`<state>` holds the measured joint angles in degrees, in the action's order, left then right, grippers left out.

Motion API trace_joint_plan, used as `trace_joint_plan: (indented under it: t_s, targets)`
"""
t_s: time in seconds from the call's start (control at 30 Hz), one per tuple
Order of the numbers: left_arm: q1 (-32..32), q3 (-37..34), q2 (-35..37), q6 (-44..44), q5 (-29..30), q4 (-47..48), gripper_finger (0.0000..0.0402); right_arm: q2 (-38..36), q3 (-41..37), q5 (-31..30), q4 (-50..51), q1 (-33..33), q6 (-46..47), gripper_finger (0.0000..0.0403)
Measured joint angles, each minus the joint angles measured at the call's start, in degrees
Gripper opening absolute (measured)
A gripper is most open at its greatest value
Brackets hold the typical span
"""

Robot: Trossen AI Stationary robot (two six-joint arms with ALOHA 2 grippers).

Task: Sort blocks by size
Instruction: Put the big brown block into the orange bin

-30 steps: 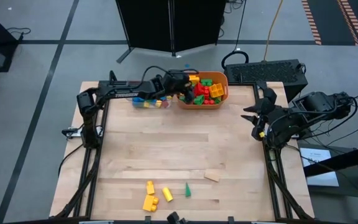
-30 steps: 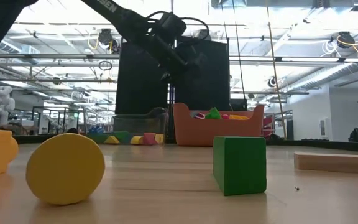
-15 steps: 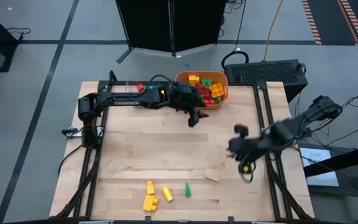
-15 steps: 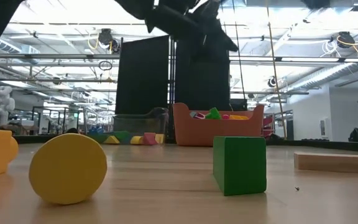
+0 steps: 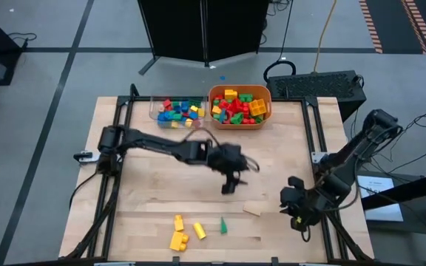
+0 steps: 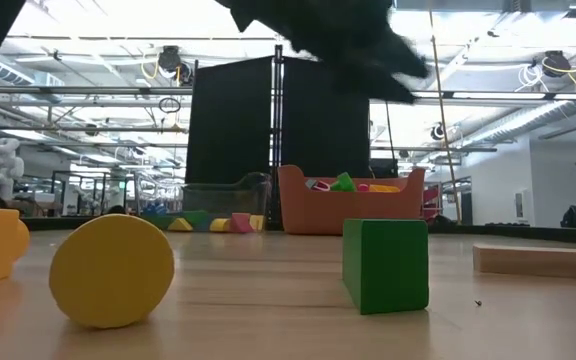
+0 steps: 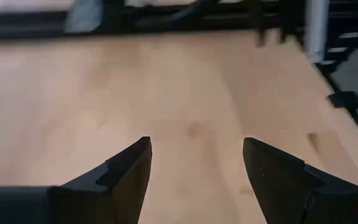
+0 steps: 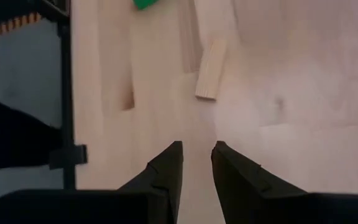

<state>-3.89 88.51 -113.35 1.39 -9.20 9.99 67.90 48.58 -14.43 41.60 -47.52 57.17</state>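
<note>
- High view: the left gripper (image 5: 228, 182) hung over the middle of the table (image 5: 154, 192), fingers spread and holding nothing. The blocks lay in three lots about it: a heap in the orange tub (image 5: 240, 107) and a scatter in the clear tray (image 5: 175, 111), both well behind it at the far edge, and a few loose pieces, among them yellow bricks (image 5: 178, 230) and a small green piece (image 5: 223, 225), near the front edge ahead of it. The right gripper (image 5: 296, 209) hovered low by the right rail, just beside a pale wooden slab (image 5: 252, 208).
- Low view: a yellow disc-faced piece (image 6: 111, 270) and a green block (image 6: 385, 265) stood apart in the foreground. A careless approach could set the rounded piece rolling.
- Left wrist view: the spread fingers (image 7: 124, 171) framed bare wood only; no block lay between them.
- Right wrist view: the fingers (image 8: 167, 168) stood narrowly parted and empty, the slab ahead of them and the green piece beyond it. Both arms heading for the same front pieces might collide, in my judgement.
</note>
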Motion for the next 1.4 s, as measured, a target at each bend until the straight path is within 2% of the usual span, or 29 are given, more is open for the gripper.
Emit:
trace_joint_plan:
  t_s: [0.23, 0.53, 0.8, 0.93, 1.03, 1.17, 1.33, 1.4]
  targets:
    - [-6.9, -0.1, -7.9, 5.6, 0.6, -11.7, 0.0255, 0.0, 0.1, -2.2, 0.0, -2.1, 4.0, 0.008]
    - [-9.8, 0.0, -17.0, 4.9, 1.2, -24.4, 0.0255, 0.0, 0.1, -2.2, -0.2, -2.1, 3.8, 0.008]
    - [-9.2, 0.0, -21.8, -0.9, 2.4, -25.2, 0.0255, 0.0, 0.1, -2.2, -0.2, -2.1, 3.3, 0.008]
    - [-9.3, 0.1, -23.1, -1.0, 2.4, -23.8, 0.0255, 0.0, 0.1, -2.2, -0.1, -2.1, 3.2, 0.008]
    - [-9.1, 0.4, -23.6, -0.8, 0.4, -21.9, 0.0251, 0.0, 0.1, -2.2, 0.1, -2.1, 2.8, 0.008]
    - [-9.1, 0.4, -24.1, 0.0, -0.6, -21.3, 0.0206, 0.0, 0.1, -2.3, 0.7, -2.1, 2.4, 0.008]
    - [-9.1, 0.3, -24.3, 0.5, -1.2, -22.2, 0.0095, 0.0, 0.1, -2.4, 1.5, -2.1, 2.4, 0.008]
    - [-9.1, 0.6, -24.4, 0.4, -1.3, -22.1, 0.0089, 0.0, 0.1, -2.3, 2.3, -2.1, 2.4, 0.008]
